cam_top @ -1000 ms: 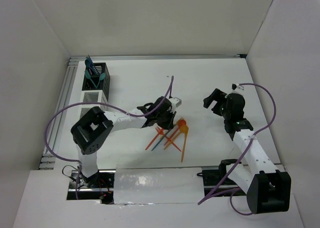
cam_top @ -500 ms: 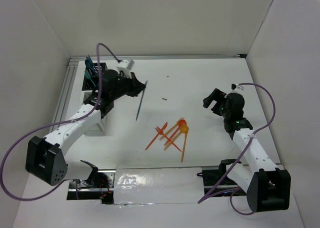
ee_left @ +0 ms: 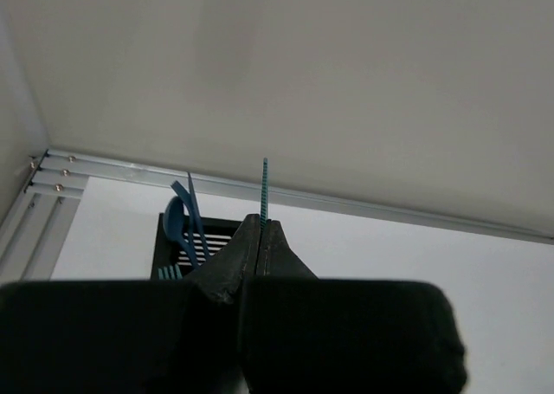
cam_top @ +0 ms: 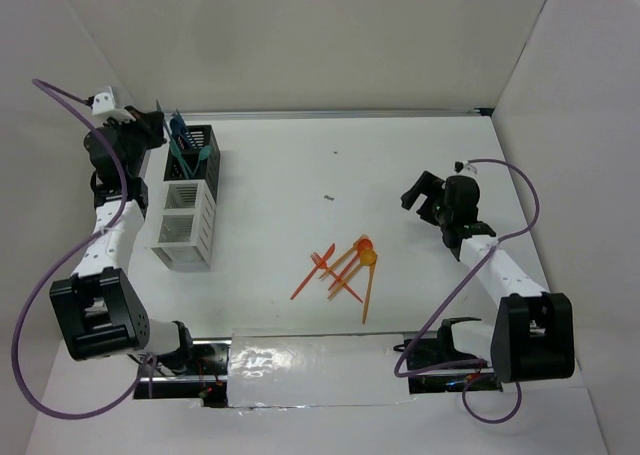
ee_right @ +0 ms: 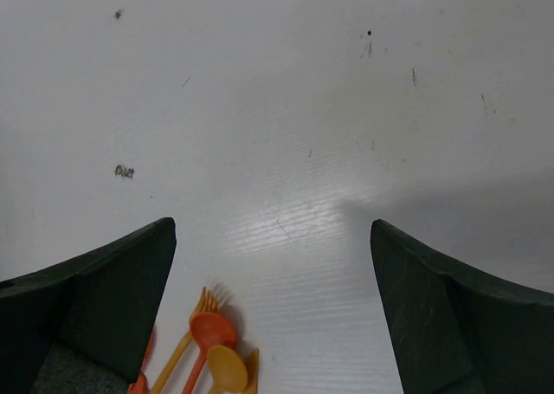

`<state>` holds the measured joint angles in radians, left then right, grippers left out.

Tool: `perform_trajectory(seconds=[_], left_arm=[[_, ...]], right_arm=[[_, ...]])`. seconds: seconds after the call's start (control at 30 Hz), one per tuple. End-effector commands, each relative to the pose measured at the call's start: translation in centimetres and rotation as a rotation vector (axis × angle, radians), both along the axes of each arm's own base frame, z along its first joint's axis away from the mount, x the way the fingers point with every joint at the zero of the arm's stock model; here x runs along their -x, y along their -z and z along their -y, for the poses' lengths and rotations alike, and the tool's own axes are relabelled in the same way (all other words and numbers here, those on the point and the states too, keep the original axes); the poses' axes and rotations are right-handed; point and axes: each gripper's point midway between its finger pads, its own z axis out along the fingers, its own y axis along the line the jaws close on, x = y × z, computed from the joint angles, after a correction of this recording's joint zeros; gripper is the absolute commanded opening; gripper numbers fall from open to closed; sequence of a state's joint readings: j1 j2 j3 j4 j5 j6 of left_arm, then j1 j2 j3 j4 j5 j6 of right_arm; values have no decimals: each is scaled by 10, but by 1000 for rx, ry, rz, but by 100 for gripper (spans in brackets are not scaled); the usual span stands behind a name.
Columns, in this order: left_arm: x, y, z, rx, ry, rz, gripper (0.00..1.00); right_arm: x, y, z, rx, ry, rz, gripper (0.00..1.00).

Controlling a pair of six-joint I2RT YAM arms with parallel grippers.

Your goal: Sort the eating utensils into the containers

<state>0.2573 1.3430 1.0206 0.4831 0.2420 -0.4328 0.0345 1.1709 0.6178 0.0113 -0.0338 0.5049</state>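
Note:
My left gripper (ee_left: 261,223) is shut on a thin teal serrated knife (ee_left: 264,184) whose tip sticks up past the fingertips. It hangs just left of and above the black container (cam_top: 203,153), which holds a blue spoon (ee_left: 176,221), a blue knife and a teal fork. The white container (cam_top: 186,227) stands right in front of the black one. Several orange and red utensils (cam_top: 345,270) lie in a loose pile mid-table. My right gripper (cam_top: 420,199) hovers open to the right of that pile, whose orange spoon (ee_right: 227,367) shows by its left finger.
A metal rail (cam_top: 330,114) runs along the back edge of the table, and white walls close in behind and on both sides. A small dark speck (cam_top: 328,197) lies on the table between the containers and the right arm.
My left arm swung from the utensil pile to the far left corner by the black container, carrying the teal knife. The right gripper shifted slightly and stayed open.

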Motion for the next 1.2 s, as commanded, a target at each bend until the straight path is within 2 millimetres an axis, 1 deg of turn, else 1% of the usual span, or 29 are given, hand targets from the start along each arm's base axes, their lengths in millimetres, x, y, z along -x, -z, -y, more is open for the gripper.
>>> perform_trajectory(seconds=[0.0, 0.03, 0.1, 0.13, 0.17, 0.2, 0.23, 0.27, 0.3, 0.37, 0.4, 0.43, 0.47, 0.5, 0.53, 0.57, 0.6, 0.67, 0.73, 0.8, 0.83, 0.9, 0.97, 1.0, 1.07, 1.1, 1.13, 1.17], left_arm=[[-8, -20, -6, -103, 29, 160, 0], [-12, -20, -9, -118, 26, 193, 0], [-14, -13, -10, -138, 42, 213, 0], [-19, -12, -12, -161, 38, 238, 0], [-21, -11, -14, -172, 35, 247, 0], [-23, -12, -15, -183, 33, 262, 0], [-30, -3, -17, -179, 30, 251, 0], [-31, -6, -21, -177, 22, 273, 0], [-36, 4, -19, -175, 51, 261, 0], [-37, 1, -20, -184, 48, 288, 0], [-40, 9, -20, -182, 55, 281, 0], [-39, 8, -21, -180, 56, 286, 0], [-42, 12, -21, -168, 58, 278, 0], [-45, 19, -22, -165, 63, 266, 0], [-45, 17, -23, -166, 57, 271, 0], [-48, 24, -23, -162, 60, 259, 0], [-48, 24, -24, -165, 60, 266, 0], [-47, 32, -23, -160, 59, 256, 1], [-45, 32, -25, -170, 55, 268, 1], [-48, 42, -24, -167, 59, 248, 2], [-49, 41, -26, -167, 54, 247, 2], [-51, 46, -26, -166, 56, 234, 1], [-50, 53, -24, -165, 66, 221, 4], [-48, 52, -23, -165, 68, 227, 15], [-44, 55, -22, -163, 67, 222, 32], [-39, 46, -21, -176, 63, 239, 52], [-36, 42, -21, -179, 61, 246, 60], [-34, 39, -20, -187, 63, 250, 65]], right_arm=[[-26, -34, 2, -6, 12, 117, 99], [-27, -36, 3, -8, 14, 126, 99], [-28, -38, -2, -23, -9, 134, 99], [-29, -42, -6, -29, -32, 143, 99], [-31, -47, -6, -28, -31, 154, 99], [-30, -47, -8, -27, -44, 155, 99], [-31, -49, -9, -25, -57, 164, 99], [-32, -52, -10, -22, -60, 178, 99], [-32, -54, -9, -22, -59, 183, 99], [-34, -59, -10, -19, -62, 205, 99], [-34, -57, -10, -19, -62, 202, 99], [-34, -56, -11, -24, -68, 199, 99], [-35, -51, -12, -26, -68, 185, 99], [-35, -51, -12, -23, -70, 185, 99], [-35, -51, -12, -25, -69, 183, 99], [-36, -46, -12, -26, -68, 171, 99], [-36, -45, -12, -25, -70, 168, 99], [-36, -45, -12, -25, -69, 166, 99], [-36, -44, -12, -28, -69, 165, 99], [-37, -47, -12, -26, -68, 177, 99], [-37, -46, -12, -26, -70, 172, 99], [-37, -45, -12, -25, -71, 171, 99], [-38, -45, -12, -30, -66, 170, 99], [-35, -44, -12, -32, -67, 170, 99], [-35, -48, -12, -30, -66, 180, 99], [-35, -49, -12, -26, -68, 185, 99], [-33, -50, -12, -25, -71, 182, 99], [-33, -50, -12, -21, -73, 184, 99]])
